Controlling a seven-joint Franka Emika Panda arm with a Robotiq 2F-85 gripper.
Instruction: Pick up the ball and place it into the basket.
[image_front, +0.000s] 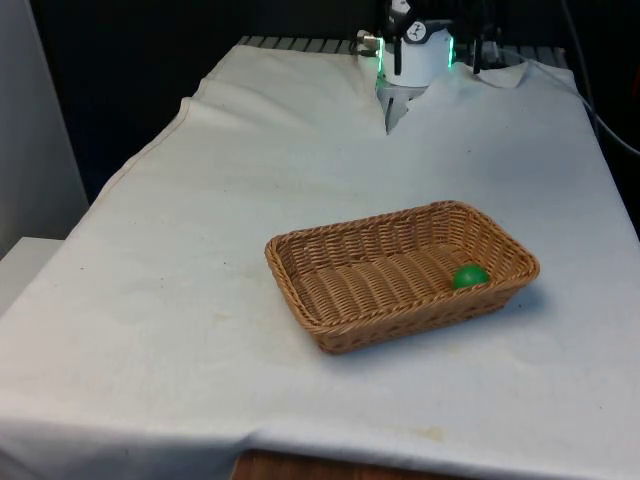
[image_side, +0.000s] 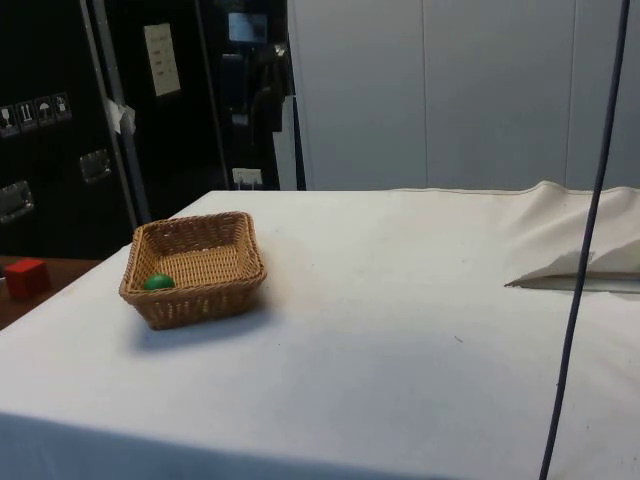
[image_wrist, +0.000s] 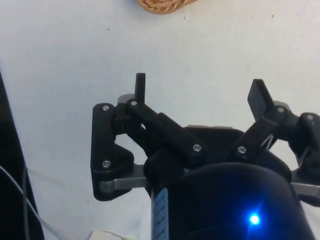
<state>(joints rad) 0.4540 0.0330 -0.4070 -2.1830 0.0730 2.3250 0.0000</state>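
Ball (image_front: 470, 276) sits inside the basket (image_front: 330, 330), and we find it tucked into the corner toward the front view's right, touching the woven wall. Our gripper (image_wrist: 199, 94) hangs over bare cloth (image_front: 250, 180) at the far end of the bench, well apart from the basket, fingers (image_wrist: 140, 87) spread wide with nothing between them. We judge the placing done. What is left is to keep clear: we would hold the arm high and away, so nothing nudges the basket or tips the ball out.
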